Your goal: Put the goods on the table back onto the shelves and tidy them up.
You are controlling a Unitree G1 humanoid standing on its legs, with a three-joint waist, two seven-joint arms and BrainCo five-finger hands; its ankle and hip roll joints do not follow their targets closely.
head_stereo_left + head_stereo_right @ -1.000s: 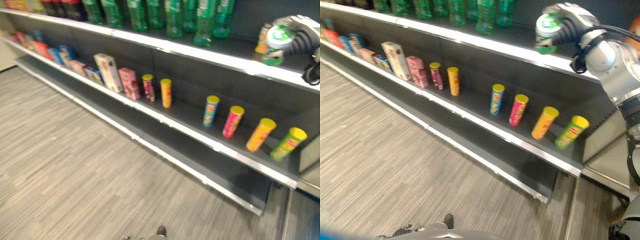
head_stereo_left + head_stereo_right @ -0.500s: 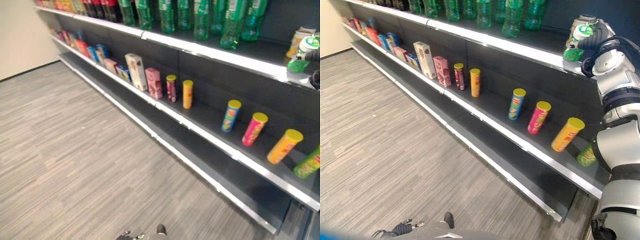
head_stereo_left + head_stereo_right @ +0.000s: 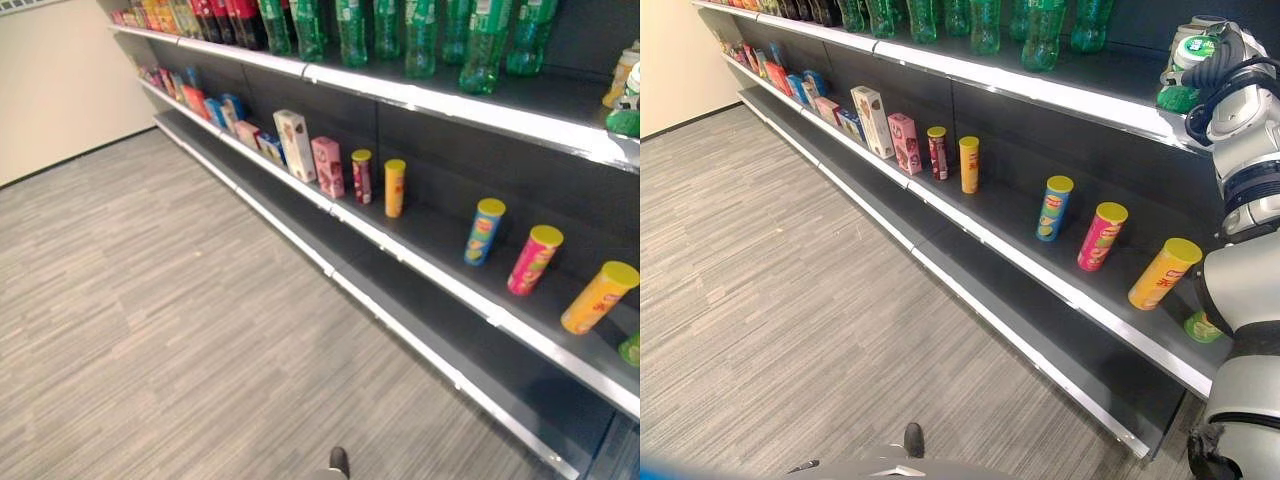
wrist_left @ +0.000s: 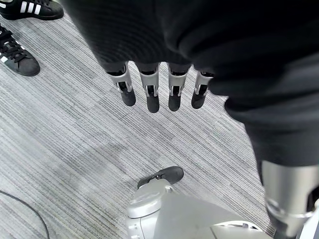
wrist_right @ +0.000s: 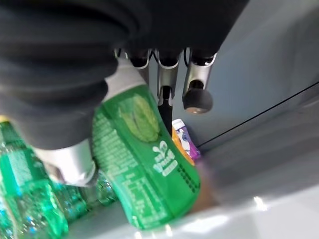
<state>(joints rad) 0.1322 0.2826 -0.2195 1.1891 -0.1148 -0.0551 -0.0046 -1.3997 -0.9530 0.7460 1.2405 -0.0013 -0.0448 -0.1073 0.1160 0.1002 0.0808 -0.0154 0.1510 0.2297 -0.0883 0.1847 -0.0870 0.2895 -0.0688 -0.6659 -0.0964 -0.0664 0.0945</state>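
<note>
My right hand (image 3: pixel 1220 62) is raised to the right end of the top shelf (image 3: pixel 1040 95) and is shut on a green can (image 3: pixel 1182 78) with a pale lid. In the right wrist view the can (image 5: pixel 144 164) has a leaf picture and leans over the shelf's pale front edge, with the thumb on one side and the fingers (image 5: pixel 197 92) on the other. Green bottles (image 5: pixel 30 214) stand beside it, and a small orange and purple pack (image 5: pixel 182 137) lies behind it. My left hand (image 4: pixel 149 94) hangs over the floor, open and holding nothing.
Green bottles (image 3: pixel 1040 30) line the top shelf. On the middle shelf stand tube cans: red, yellow, blue (image 3: pixel 1054 208), pink (image 3: pixel 1101 236), orange (image 3: pixel 1162 273), green; boxes (image 3: pixel 873 121) stand further left. The lowest shelf (image 3: pixel 1040 330) is bare. A person's black shoes (image 4: pixel 17 55) stand on the floor.
The camera has swung, so the shelves sit further right and more of the left end shows. My right hand keeps hold of the green can at the top shelf.
</note>
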